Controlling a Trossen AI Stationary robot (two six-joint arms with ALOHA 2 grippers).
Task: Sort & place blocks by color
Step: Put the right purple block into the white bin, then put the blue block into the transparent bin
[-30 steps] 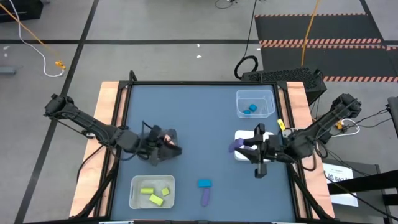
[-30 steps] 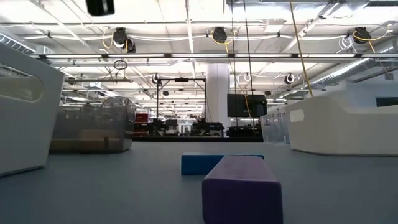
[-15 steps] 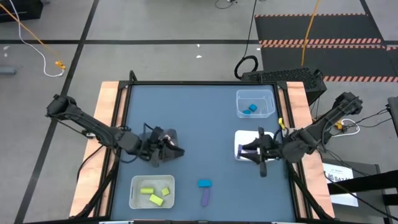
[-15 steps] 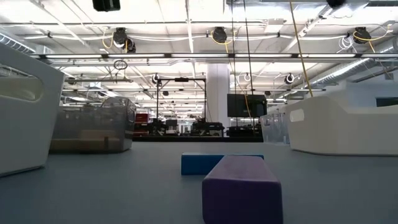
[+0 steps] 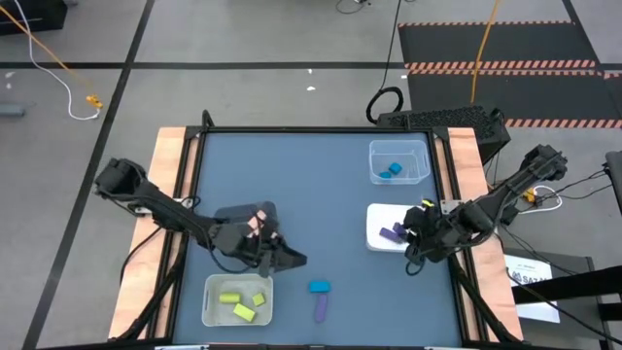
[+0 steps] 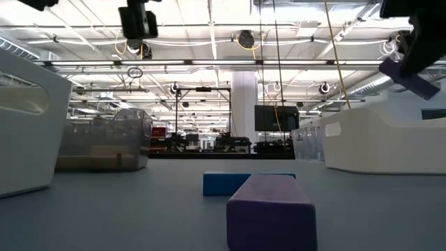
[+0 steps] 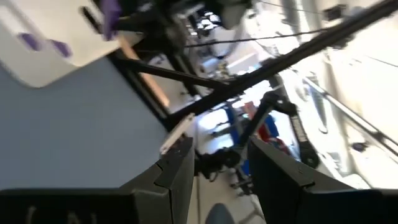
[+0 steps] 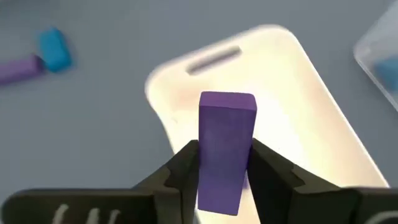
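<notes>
Right gripper (image 8: 224, 171): clenched on a purple block (image 8: 225, 146), held above the white tray (image 8: 311, 130).
Left gripper (image 5: 282, 255): fingers parted, holding nothing, well above the table (image 5: 311, 185) by the clear bin (image 5: 214, 301) of yellow-green blocks (image 5: 243, 311).
Loose on table: blue block (image 5: 319, 288), purple bar (image 5: 321, 309).
Low view only: both loose blocks side-on.
Writing: none legible.

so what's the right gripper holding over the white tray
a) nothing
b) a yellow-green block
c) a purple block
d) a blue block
c: the right wrist view shows the right gripper clamped on a purple block above the white tray.
</notes>
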